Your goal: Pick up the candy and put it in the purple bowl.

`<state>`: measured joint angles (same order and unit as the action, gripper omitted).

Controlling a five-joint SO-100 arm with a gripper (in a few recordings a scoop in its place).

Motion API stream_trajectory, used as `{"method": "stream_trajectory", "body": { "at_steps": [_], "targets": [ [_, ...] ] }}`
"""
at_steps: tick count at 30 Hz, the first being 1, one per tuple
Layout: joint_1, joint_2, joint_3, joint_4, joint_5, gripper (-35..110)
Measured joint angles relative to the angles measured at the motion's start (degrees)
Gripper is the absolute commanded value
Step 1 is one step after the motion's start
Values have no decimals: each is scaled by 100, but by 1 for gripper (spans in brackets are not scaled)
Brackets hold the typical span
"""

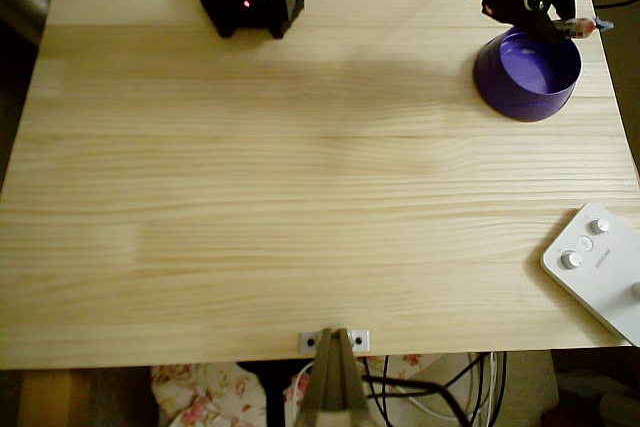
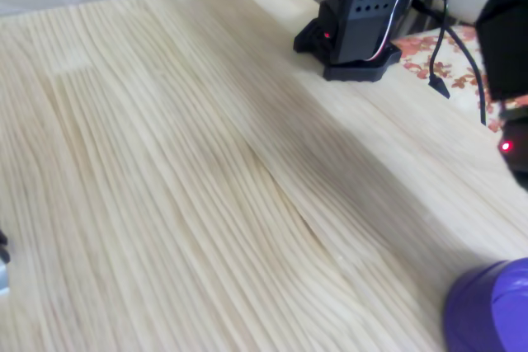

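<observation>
Candy (image 1: 583, 26) pinched in fingers (image 1: 556, 27), above purple bowl (image 1: 527, 75) rim

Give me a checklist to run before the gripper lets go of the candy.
1. Candy in the gripper: ok, held at the jaws in the overhead view.
2. Candy over the purple bowl: not ok, it sits at the far rim, partly beyond it.
3. Bowl upright on the table: ok.
4. Bowl empty inside: ok, the purple floor shows bare.
5. White button box clear of the bowl: ok, well apart.
6. Height of candy above the rim: cannot tell.
</observation>
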<state>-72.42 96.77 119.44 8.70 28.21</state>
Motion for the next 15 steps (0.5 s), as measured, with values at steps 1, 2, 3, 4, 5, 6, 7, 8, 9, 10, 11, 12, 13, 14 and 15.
{"method": "stream_trajectory", "body": {
  "at_steps": [1,2,3,4,5,6,7,8,9,10,11,12,13,14,15],
  "targets": [
    [0,0,-9,-18,0,14],
    [-9,0,-9,-53,0,15],
    [-18,0,-9,-62,0,16],
    [-18,0,-9,-70,0,18],
    [-18,0,-9,-70,0,20],
    [-26,0,-9,-70,0,20],
    [-18,0,-9,-70,0,19],
    [-9,0,-9,-70,0,19],
    [0,0,-9,-70,0,19],
    [18,0,-9,-62,0,19],
    [26,0,-9,-44,0,19],
    [26,0,-9,-26,0,15],
    [26,0,-9,18,9,9],
    [26,0,-9,44,35,-1],
    [18,0,-9,114,35,-1]
  ]
}}
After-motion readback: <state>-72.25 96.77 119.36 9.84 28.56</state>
